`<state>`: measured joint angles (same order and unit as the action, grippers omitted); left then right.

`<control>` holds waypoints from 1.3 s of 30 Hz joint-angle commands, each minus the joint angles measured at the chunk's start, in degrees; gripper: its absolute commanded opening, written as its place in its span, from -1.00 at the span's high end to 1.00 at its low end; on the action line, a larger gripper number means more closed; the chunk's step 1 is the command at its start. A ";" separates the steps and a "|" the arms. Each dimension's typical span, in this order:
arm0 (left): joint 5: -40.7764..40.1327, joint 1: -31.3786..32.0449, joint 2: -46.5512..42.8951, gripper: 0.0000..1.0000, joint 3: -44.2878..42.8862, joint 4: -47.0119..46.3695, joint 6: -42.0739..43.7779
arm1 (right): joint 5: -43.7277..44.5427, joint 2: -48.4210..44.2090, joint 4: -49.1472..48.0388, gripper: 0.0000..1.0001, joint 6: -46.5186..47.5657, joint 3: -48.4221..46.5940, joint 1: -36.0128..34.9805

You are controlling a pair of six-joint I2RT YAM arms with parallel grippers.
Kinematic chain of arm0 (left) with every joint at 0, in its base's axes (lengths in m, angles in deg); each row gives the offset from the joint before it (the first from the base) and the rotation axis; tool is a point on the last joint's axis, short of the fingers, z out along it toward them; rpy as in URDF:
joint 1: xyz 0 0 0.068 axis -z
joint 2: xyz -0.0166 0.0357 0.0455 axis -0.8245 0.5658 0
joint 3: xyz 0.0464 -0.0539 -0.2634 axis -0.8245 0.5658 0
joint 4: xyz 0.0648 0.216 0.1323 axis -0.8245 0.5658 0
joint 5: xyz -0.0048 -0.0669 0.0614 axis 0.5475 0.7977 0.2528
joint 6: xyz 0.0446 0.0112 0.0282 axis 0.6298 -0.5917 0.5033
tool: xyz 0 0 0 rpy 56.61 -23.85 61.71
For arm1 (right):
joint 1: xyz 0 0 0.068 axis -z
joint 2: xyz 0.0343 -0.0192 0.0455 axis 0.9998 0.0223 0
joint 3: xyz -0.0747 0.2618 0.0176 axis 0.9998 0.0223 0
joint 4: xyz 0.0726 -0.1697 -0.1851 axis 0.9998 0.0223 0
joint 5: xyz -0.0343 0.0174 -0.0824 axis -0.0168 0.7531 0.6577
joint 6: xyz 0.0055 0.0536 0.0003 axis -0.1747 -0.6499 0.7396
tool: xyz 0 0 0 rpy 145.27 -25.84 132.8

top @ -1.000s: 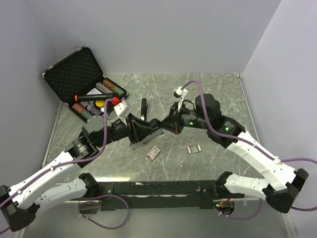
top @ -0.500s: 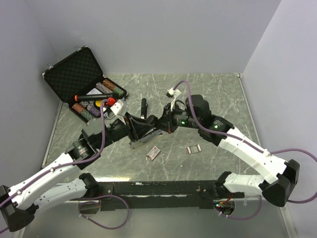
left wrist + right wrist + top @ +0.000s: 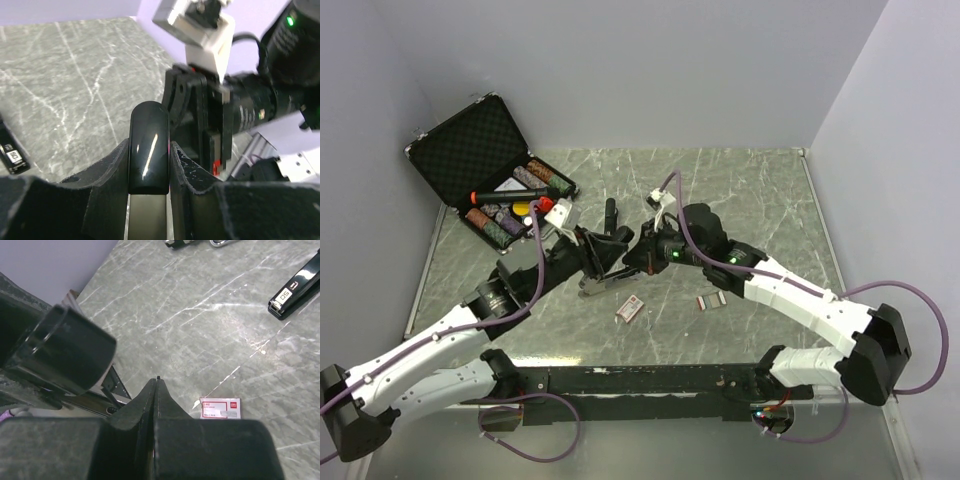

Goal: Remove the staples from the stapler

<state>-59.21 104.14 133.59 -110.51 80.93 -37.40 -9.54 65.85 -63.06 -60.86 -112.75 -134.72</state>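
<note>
**Right gripper brought up to the held stapler**

Within the last second the right gripper (image 3: 636,256), its fingers pressed together, has been carried leftward, from near the stapler (image 3: 604,272) to just beside its free end; contact cannot be told. The right arm (image 3: 790,295) has been stretched out lower and flatter, its elbow moved slightly leftward. The stapler, clamped in the left gripper (image 3: 588,256), has been shifted only slightly.
</note>
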 commanded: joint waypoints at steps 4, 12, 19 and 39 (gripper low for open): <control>-12.00 0.18 0.35 0.99 -0.66 -13.31 -1.71 | 1.46 2.66 -5.42 1.00 -4.59 2.15 -4.71; -17.45 0.36 1.76 0.99 -0.22 -16.47 -1.54 | 2.08 4.07 -8.58 1.00 -6.44 2.77 -6.65; -22.90 0.71 2.72 0.99 1.46 -20.69 -1.10 | 1.38 5.39 -9.90 1.00 -7.93 3.04 -7.70; -30.64 1.32 11.16 0.99 3.13 -33.09 2.15 | -1.61 10.93 -14.30 1.00 -10.75 2.59 -9.20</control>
<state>-87.72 105.34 143.49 -104.74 57.02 -35.69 -8.47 76.27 -73.96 -70.12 -110.28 -143.11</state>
